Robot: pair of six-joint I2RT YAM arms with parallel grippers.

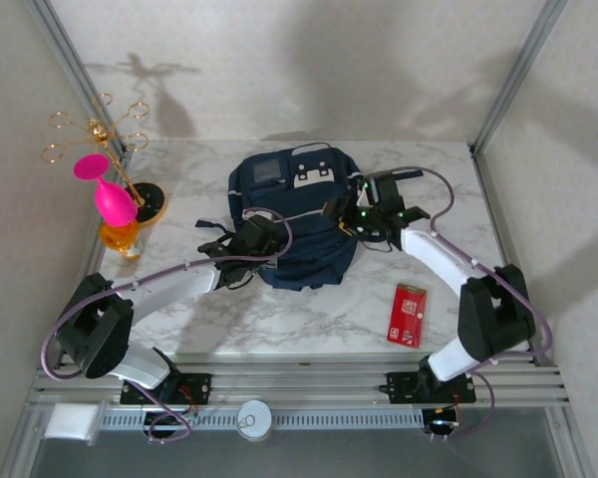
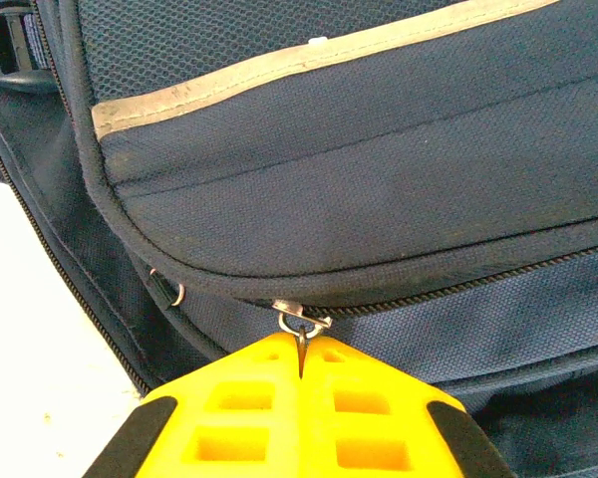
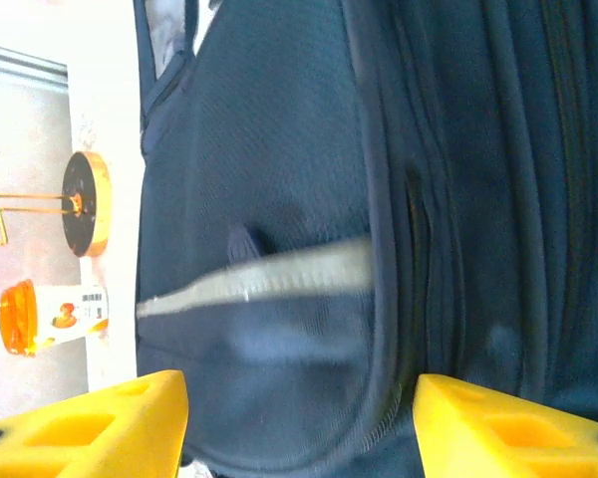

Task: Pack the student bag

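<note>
Left jaws tight on bag zip-pull

Navy student bag — flat on table, zipped

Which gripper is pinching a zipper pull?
The left gripper, shut on the metal zipper pull of the student bag; the right gripper stands open over the fabric, holding nothing.
</note>
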